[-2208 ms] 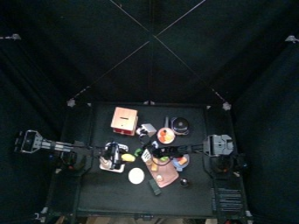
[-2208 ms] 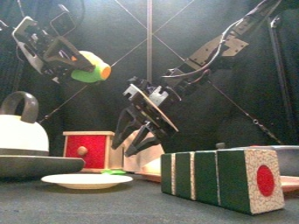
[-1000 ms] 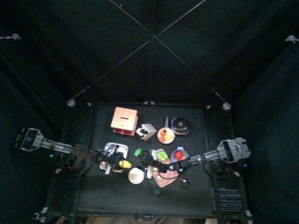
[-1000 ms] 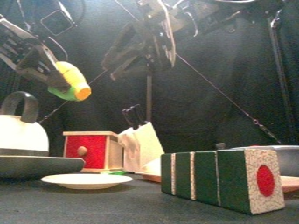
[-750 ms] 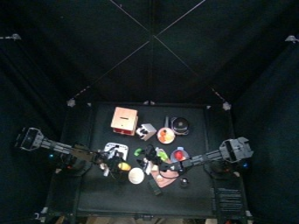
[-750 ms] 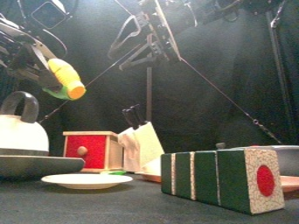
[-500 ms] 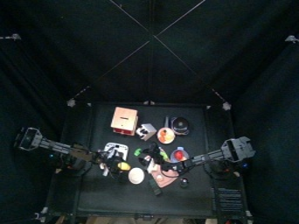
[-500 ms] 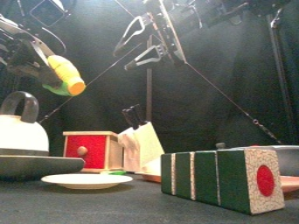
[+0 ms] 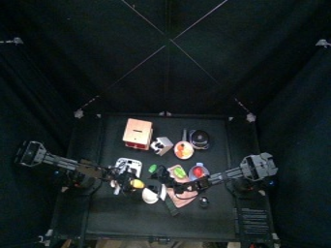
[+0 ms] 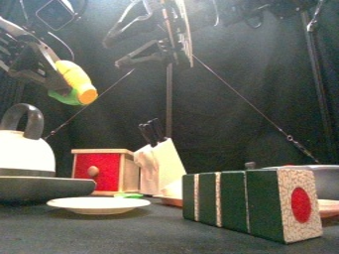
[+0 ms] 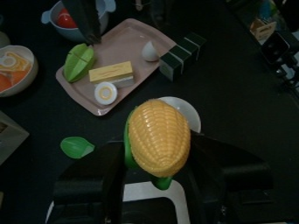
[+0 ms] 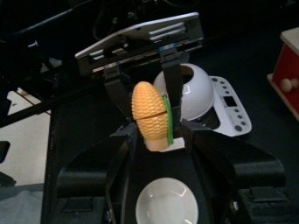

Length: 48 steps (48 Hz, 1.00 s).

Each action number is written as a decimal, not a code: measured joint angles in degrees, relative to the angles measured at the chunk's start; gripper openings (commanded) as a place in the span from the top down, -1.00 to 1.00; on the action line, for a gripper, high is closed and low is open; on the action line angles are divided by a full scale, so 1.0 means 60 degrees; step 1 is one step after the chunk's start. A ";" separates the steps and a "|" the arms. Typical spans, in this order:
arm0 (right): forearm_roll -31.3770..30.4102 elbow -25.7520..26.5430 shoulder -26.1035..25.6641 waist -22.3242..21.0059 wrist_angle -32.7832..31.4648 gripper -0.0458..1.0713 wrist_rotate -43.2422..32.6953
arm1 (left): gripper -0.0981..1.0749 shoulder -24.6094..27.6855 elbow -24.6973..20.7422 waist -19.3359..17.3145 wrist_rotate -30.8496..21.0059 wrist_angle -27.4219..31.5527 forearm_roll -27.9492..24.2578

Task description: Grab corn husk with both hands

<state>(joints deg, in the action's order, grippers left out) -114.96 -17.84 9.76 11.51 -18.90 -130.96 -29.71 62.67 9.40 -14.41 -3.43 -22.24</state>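
At the left of the front view, the left gripper (image 10: 51,74) is holding a toy ear of corn (image 10: 71,82) high in the air, its jaws closed across the yellow kernels near the rounded tip while the stem end points out toward the middle. Below it a white kettle (image 10: 22,147) is sitting on its dark base, with a white plate (image 10: 97,205) and a small red drawer box (image 10: 101,170) beside it. Further right, the right gripper (image 10: 149,35) is hanging up high near the middle with its jaws spread wide and nothing between them; its wrist camera is looking straight at the corn, which is lying in line with the gap but apart from the jaws. A green and white striped block with a red dot (image 10: 255,202) is standing at the front right. The handover approach seems to be the step in hand: the right gripper probably needs to travel toward the corn, line its jaws up across the husk, and close there.
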 measured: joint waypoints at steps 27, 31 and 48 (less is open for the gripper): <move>-0.0747 0.0601 0.0776 -0.0117 0.0073 -0.54 0.0000 | -0.48 0.0000 0.0015 0.0000 0.0015 -0.0220 -0.0015; -0.0747 0.0659 0.0835 -0.0176 0.0073 -0.54 0.0015 | -0.48 0.0000 0.0000 0.0000 0.0015 -0.0264 0.0000; -0.0747 0.0835 0.1025 -0.0234 0.0132 -0.56 0.0029 | -0.48 0.0000 0.0015 -0.0044 0.0000 -0.0278 0.0000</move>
<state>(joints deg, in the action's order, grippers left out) -119.44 -12.83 15.91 10.11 -18.11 -130.78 -29.71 62.75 9.14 -14.41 -5.10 -22.24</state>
